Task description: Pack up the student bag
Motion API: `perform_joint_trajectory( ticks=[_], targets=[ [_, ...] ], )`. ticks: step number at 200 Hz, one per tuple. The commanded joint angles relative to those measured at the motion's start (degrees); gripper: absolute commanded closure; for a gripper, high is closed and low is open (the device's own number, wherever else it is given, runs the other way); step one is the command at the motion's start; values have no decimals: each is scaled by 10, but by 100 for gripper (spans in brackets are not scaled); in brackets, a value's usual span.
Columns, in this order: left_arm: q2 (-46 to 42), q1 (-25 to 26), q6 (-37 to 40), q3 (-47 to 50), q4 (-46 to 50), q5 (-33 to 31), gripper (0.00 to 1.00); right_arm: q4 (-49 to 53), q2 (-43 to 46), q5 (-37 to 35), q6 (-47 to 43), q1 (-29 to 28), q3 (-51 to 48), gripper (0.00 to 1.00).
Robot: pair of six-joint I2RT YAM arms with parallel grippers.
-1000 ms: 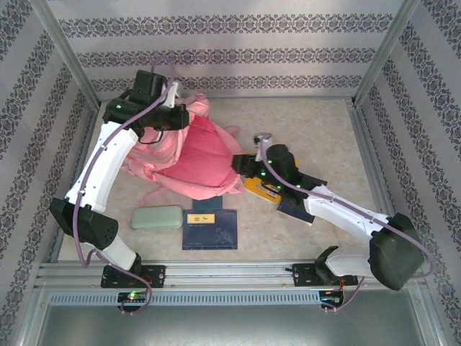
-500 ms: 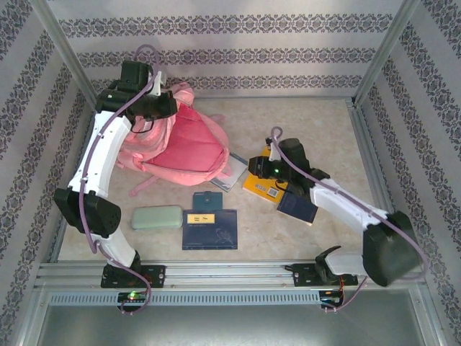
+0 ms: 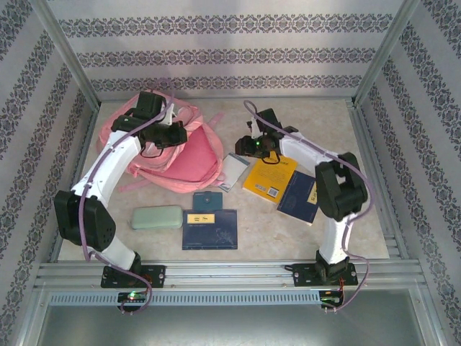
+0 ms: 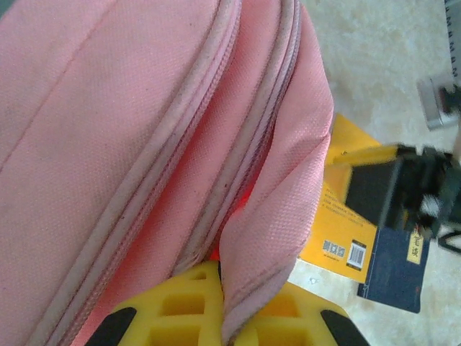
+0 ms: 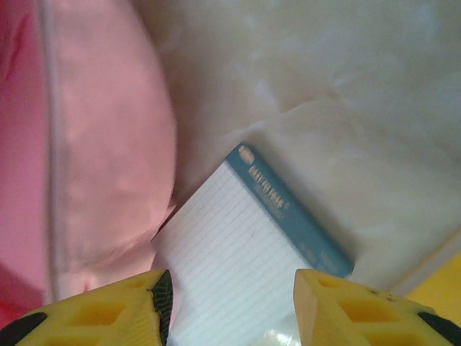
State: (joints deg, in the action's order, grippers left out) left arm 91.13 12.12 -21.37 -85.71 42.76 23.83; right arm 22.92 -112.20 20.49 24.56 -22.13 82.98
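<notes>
I have the left gripper (image 4: 234,313) pinching a fold of the student bag (image 3: 193,155), upper left of the overhead view, probably to hold its mouth up, while the right gripper (image 5: 227,299) hangs spread over the lined notepad (image 5: 241,249) just beside it.

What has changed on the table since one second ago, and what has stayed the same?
The left claw, shut on the student bag, lowered it, uncovering a lined notepad. The right claw stayed part open and hovers over that notepad; its elbow swung inward. The green case and blue folder stayed put.
</notes>
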Motion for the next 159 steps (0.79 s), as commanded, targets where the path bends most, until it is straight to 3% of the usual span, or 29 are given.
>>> perform_joint_trajectory(
  ticks=[1,36,70,117,159],
  targets=[
    [3,26,-17,28,-45,-10,100,85,-54,33,-42,19,67,49],
    [20,81,-33,73,-67,-46,100,148,-115,34,-74,23,136,44],
    [39,124,-57,117,-82,-94,100,155,-136,64,-87,13,136,42],
    [65,140,-90,175,-127,-111,100,179,-155,83,-106,8,129,41],
    [86,140,-98,186,-148,-128,100,171,-117,166,-108,6,81,41]
  ],
)
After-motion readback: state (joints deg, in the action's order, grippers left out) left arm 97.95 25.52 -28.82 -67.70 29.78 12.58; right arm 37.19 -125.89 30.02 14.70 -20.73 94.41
